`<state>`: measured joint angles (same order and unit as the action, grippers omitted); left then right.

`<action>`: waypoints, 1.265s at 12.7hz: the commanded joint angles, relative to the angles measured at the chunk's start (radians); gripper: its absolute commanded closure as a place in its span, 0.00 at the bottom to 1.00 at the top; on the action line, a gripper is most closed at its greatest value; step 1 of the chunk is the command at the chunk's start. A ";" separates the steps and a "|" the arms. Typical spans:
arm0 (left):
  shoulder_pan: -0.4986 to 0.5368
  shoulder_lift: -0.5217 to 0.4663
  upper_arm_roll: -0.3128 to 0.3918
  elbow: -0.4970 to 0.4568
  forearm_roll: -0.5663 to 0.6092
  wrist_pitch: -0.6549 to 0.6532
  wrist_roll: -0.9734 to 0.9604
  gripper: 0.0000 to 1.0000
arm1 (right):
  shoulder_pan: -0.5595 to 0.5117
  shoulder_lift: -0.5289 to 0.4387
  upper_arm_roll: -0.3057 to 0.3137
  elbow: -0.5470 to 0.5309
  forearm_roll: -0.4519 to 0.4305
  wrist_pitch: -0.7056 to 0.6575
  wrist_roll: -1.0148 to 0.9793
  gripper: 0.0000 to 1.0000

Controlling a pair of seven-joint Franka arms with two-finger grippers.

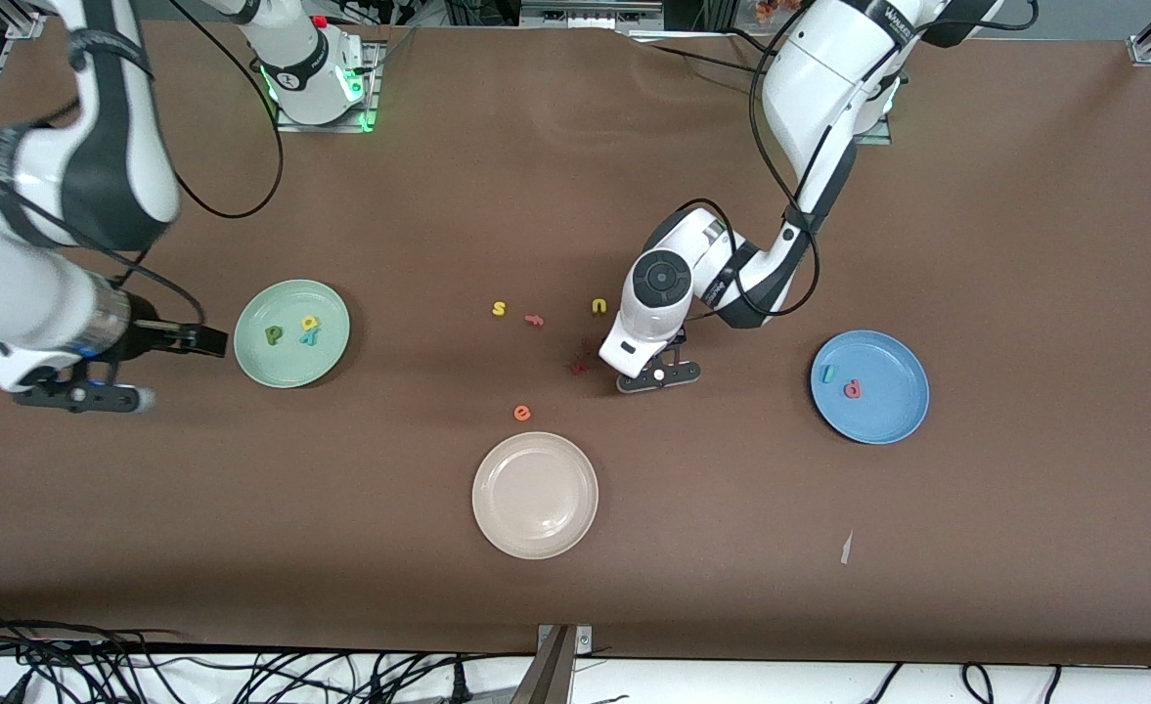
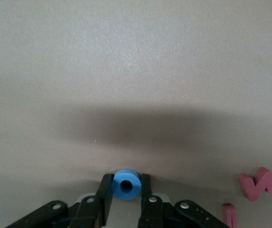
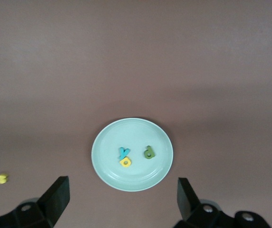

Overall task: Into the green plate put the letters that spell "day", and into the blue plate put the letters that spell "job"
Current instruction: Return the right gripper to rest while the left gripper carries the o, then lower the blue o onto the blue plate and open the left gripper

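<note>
The left gripper point(image 1: 658, 376) is down on the table between the dark red letters and the blue plate point(image 1: 878, 416). Its jaws press both sides of the blue ring o point(image 2: 127, 175), which lies flat; the hand hides it from the front camera. A teal j point(image 1: 828, 374) and a salmon b point(image 1: 853, 389) lie in the blue plate. The green plate point(image 1: 287, 367) holds the dark green d point(image 1: 274, 334), yellow a point(image 1: 310, 322) and teal y point(image 1: 309, 338). Up in the air beside that plate, at the right arm's end of the table, the right gripper point(image 1: 174, 367) is open and empty.
A cream-white plate point(image 1: 535, 495) sits nearer the front camera than the loose letters. A yellow s point(image 1: 499, 309), salmon f point(image 1: 534, 319), yellow u point(image 1: 598, 306) and orange e point(image 1: 522, 413) lie mid-table. Dark red letters point(image 1: 580, 362) rest right beside the left gripper.
</note>
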<state>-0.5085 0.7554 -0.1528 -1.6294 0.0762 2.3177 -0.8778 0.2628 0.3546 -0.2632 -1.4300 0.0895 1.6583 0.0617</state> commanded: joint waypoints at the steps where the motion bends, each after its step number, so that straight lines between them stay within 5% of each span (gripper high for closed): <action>1: 0.030 -0.036 0.007 0.020 -0.019 -0.088 0.068 0.80 | -0.050 0.011 0.002 0.117 0.049 -0.112 -0.043 0.00; 5: 0.171 -0.142 0.007 0.013 -0.021 -0.292 0.354 0.83 | -0.051 0.009 -0.008 0.235 0.007 -0.211 -0.045 0.00; 10: 0.372 -0.194 0.009 -0.046 0.052 -0.325 0.704 0.87 | -0.077 -0.041 -0.007 0.223 -0.006 -0.309 -0.071 0.00; 14: 0.484 -0.212 0.009 -0.102 0.106 -0.282 0.893 0.88 | -0.109 -0.349 0.120 -0.256 -0.157 0.042 -0.054 0.00; 16: 0.518 -0.253 0.009 -0.229 0.120 -0.127 0.911 0.88 | -0.221 -0.365 0.223 -0.268 -0.155 0.046 -0.051 0.00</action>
<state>-0.0163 0.5817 -0.1327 -1.7089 0.1584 2.0704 0.0045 0.1416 0.0857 -0.1340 -1.5802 -0.0478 1.6543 0.0078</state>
